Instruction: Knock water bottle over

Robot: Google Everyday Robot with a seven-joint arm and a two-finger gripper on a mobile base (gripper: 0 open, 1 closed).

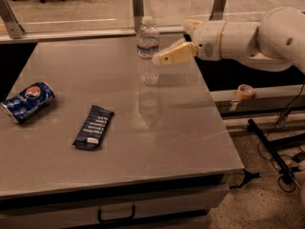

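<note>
**Gripper at upright water bottle, fingertip at the label**

The water bottle [147, 49] stands upright in the upper middle of the frame, on the far part of the grey table [157, 147]. It is clear ribbed plastic with a white cap and a white label with coloured bands. A faint reflection of it shows on the tabletop below.

The gripper [170, 42] comes in from the right side of the frame, on a white arm [248, 39] that runs off the right edge. Its fingers are spread apart and hold nothing. The lower tan finger [174, 54] points left, and its tip sits right at the bottle's right side at label height. I cannot tell whether it touches or is just short of it. The other finger shows only as a short tan piece above the white wrist.

A dented blue Pepsi can [27, 101] lies on its side at the left edge of the table, well apart from the bottle. A dark flat snack wrapper [93, 127] lies left of centre, between the can and the bottle and nearer the front.

A roll of tape [245, 91] sits on a ledge to the right of the table. Black cables [281, 161] run over the floor at lower right. A drawer handle [116, 217] is under the table's front edge.
</note>
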